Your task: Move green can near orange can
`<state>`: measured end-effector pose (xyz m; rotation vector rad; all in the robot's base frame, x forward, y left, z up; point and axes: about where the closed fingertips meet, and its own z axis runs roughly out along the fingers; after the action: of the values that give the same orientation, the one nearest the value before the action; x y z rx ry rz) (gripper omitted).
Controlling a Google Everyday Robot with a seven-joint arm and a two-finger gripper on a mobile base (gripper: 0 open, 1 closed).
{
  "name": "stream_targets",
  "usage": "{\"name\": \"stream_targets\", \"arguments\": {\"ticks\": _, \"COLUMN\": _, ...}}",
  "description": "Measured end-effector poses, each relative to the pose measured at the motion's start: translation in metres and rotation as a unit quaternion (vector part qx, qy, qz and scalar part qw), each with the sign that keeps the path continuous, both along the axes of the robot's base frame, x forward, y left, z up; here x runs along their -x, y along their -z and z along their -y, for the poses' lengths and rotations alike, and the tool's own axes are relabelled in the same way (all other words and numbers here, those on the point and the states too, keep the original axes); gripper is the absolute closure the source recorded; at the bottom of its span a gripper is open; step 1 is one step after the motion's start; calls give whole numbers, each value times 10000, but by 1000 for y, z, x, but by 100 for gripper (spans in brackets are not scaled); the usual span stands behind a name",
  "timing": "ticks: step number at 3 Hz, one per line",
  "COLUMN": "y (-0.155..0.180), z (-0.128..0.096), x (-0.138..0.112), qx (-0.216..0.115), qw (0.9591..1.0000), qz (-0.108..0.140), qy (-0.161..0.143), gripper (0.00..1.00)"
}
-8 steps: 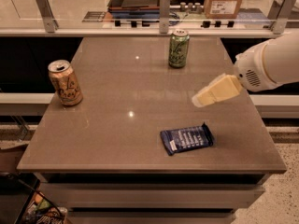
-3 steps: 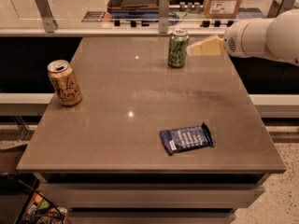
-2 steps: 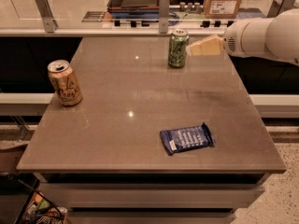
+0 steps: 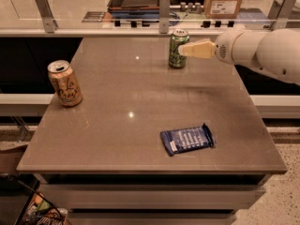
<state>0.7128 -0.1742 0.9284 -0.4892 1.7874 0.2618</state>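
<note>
Possibly the gripper (image 4: 183, 49), jaws' state unclear, against the green can (image 4: 175, 56) near the surface's (image 4: 140, 97) far edge, topples it short of the orange can (image 4: 65, 84).

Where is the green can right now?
In the camera view, the green can stands near the table's far edge, right of centre, with the gripper at its right side; the orange can stands far off near the left edge.
</note>
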Motion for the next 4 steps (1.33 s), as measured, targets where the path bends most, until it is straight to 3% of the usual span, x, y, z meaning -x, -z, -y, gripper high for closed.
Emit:
{"name": "stream_targets", "arguments": {"ticks": 1, "y": 9, "z": -23, "x": -15, "qx": -382, "qw": 9988, "qz": 151, "qy": -268, "gripper": 0}}
{"name": "stream_targets", "arguments": {"ticks": 4, "y": 19, "z": -69, "x": -46, "qx": -552, "qw": 9939, "qz": 310, "qy": -904, "gripper": 2}}
